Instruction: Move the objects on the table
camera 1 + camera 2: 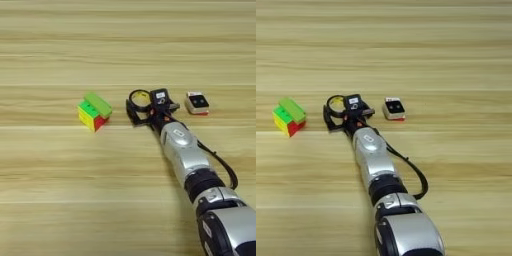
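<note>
our right arm reaches up the middle of the desk (pixel 60 200), claw among the small things.

nearest us, the silver forearm (pixel 182 152) comes in from the desk's near edge, toward its right corner. past it, our claw (pixel 146 111) sits at the black ring with yellow inner side (pixel 138 97) and the tiny black cube with white marks (pixel 160 95); its fingers are wide apart. left of them the lime-green block (pixel 98 103) lies on top of the multicoloured puzzle cube (pixel 90 117). just right of the claw lies the flat white-and-red box (pixel 197 102).
</note>
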Action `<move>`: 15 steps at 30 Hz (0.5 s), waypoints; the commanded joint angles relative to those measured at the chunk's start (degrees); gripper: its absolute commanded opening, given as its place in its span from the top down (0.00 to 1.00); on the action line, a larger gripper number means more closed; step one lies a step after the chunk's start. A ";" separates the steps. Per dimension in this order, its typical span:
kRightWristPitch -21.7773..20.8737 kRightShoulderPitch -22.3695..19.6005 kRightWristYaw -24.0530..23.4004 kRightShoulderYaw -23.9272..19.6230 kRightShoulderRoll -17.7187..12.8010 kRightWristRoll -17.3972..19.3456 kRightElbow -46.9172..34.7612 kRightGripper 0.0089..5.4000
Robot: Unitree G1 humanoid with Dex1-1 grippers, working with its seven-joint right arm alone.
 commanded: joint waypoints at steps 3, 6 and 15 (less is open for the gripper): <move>-0.49 -3.73 0.40 0.15 -0.14 0.26 -2.58 0.00; -0.45 -3.97 0.30 -0.07 -0.30 0.34 -2.26 0.00; -0.10 -4.26 0.58 -0.08 -0.15 0.46 -1.54 0.00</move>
